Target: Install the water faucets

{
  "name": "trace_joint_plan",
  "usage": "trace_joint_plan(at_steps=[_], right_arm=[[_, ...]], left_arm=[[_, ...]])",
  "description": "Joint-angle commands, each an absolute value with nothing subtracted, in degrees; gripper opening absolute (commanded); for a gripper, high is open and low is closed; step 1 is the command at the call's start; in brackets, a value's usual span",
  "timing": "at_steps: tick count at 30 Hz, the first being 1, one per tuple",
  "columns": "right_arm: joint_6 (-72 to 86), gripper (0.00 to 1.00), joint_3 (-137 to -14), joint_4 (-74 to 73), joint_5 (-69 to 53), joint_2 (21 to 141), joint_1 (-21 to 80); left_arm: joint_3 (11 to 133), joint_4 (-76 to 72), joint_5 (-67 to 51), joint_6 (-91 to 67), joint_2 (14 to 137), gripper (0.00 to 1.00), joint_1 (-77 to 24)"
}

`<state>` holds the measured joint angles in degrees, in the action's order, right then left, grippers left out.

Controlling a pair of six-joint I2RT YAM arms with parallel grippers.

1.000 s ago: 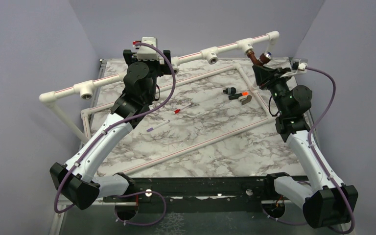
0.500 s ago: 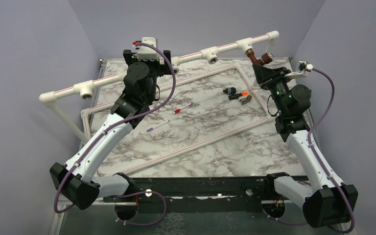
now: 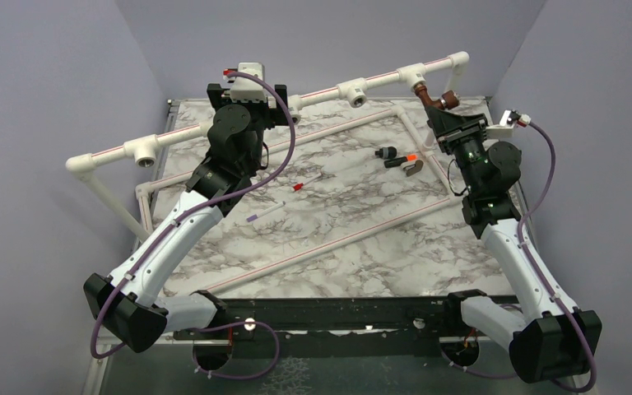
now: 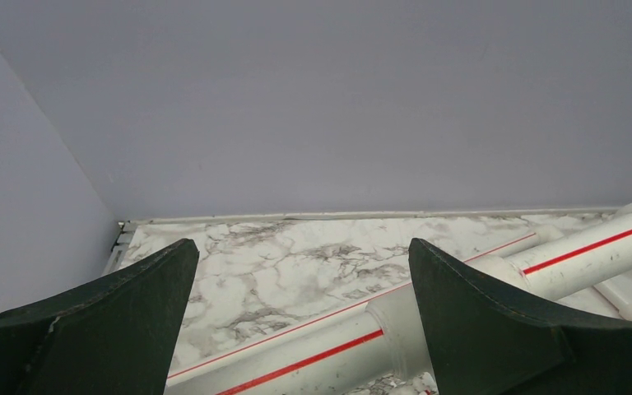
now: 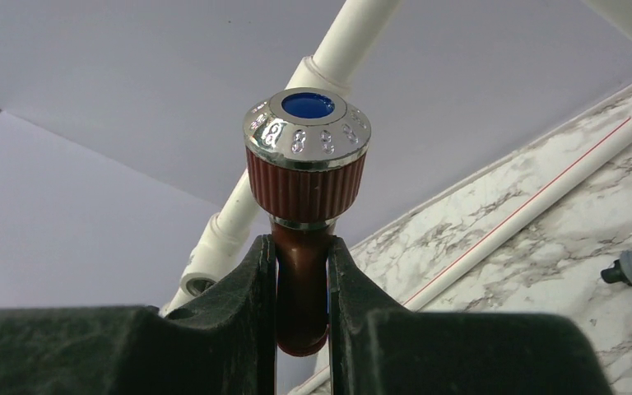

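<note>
R gripper (image 5: 300, 251) pinching faucet (image 5: 305, 164) by neck, knob just above fingertips, threaded end at tee (image 3: 415, 74) beyond. Prob. grip for screwing in. L gripper (image 4: 300, 271) spread, empty, pipe (image 4: 580, 257) below-right, maybe to brace.

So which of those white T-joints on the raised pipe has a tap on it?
The rightmost T-joint, by the pipe's far right corner: the copper-coloured tap meets its opening. The other openings in view are bare.
</note>
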<state>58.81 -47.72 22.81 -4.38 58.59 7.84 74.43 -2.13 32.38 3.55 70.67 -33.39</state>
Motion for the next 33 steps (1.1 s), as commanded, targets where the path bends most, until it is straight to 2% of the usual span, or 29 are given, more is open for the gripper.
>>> trace_joint_plan(at_steps=[1,21,33], right_arm=[[70.08,0.01,-48.90,30.61,-4.23,57.53,8.94],[92.80,0.01,-47.82,25.63,-3.00,57.88,8.95],[93.07,0.01,-49.09,22.05,-2.46,57.40,8.95]], left_arm=[[71.82,4.97,32.61,3.43,71.43,0.99,-33.73],[71.81,5.01,32.52,3.37,71.17,0.99,-33.84],[71.72,4.85,32.70,3.43,71.13,0.99,-33.84]])
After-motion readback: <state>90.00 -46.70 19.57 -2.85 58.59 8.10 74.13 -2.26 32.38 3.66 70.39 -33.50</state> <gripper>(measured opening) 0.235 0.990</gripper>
